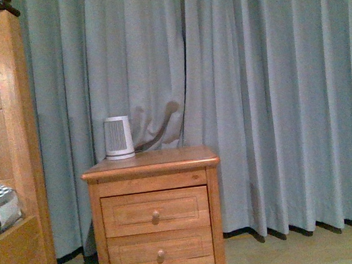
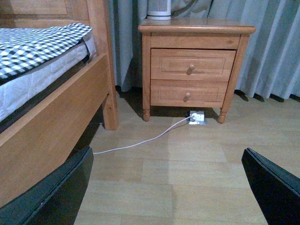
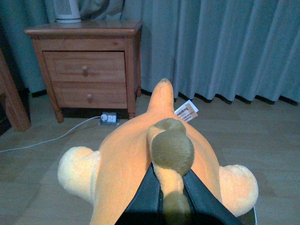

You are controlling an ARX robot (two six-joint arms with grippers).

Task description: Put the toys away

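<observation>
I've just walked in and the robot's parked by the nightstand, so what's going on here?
The right gripper has its jaws shut on a soft orange-yellow plush animal, facing the two-drawer wooden nightstand and grey curtain. The left gripper is open and empty, over the wood floor beside the wooden bed frame. The toy is not put away yet.

Wooden nightstand (image 1: 155, 216), white ribbed device (image 1: 119, 138) on top, grey curtains (image 1: 273, 96) behind, bed frame (image 1: 21, 142) beside

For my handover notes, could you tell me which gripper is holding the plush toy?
The right gripper: it is shut on the orange plush toy, while the left gripper is open and empty.
</observation>
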